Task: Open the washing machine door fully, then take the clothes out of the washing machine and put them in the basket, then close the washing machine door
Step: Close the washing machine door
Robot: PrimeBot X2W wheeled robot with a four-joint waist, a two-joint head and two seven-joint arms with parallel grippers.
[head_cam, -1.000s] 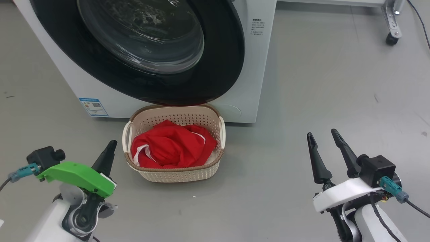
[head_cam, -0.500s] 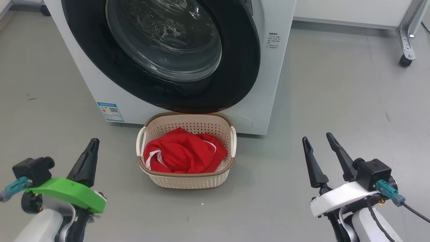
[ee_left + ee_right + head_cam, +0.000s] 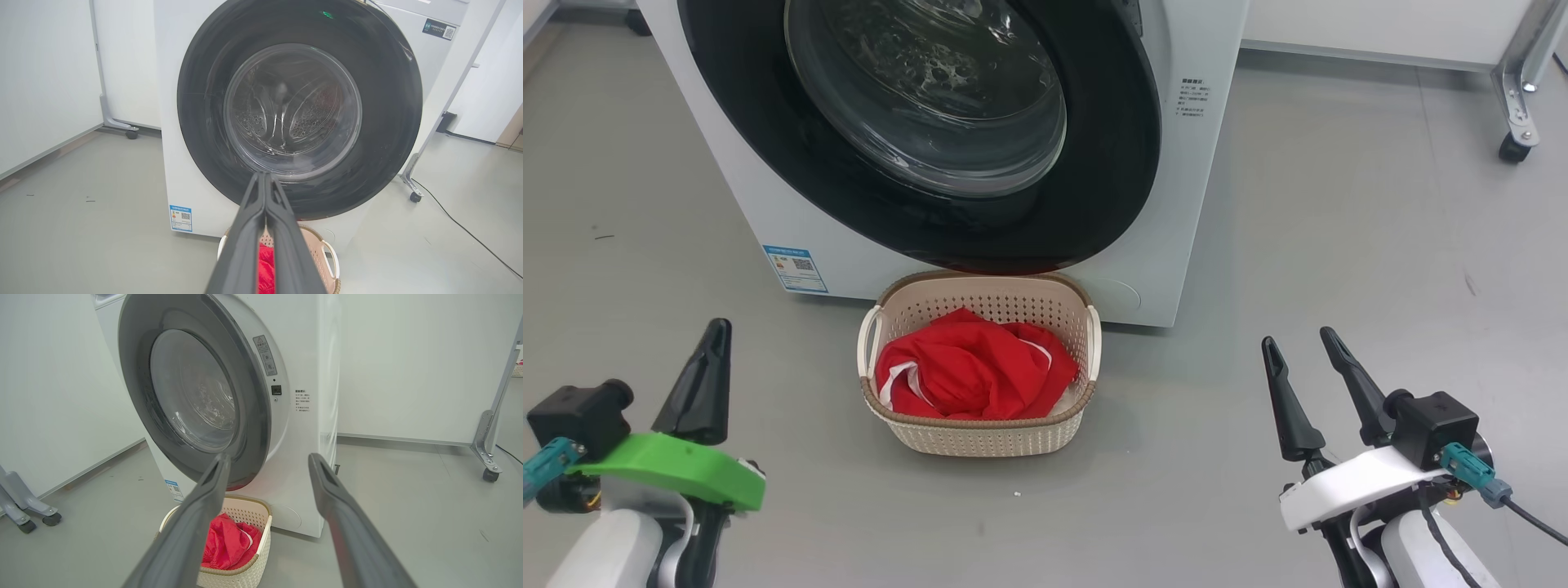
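The washing machine fills the top of the head view. The washing machine door, black-rimmed with a bulging glass centre, lies swung in against its front. In the right wrist view the door leaves the latch hole beside its right edge showing. The basket stands on the floor just below the door. It holds the red clothes. My left gripper is shut and empty, left of the basket. My right gripper is open and empty, well to its right.
A blue label sticker marks the washer's lower left front. A metal frame leg on a caster stands at the far right. More wheeled feet rest by the left wall. Grey floor surrounds the basket.
The head camera has shifted, so the whole picture moved. Relative to the basket, my left gripper has drawn away to the left, still shut. The right gripper stays open.
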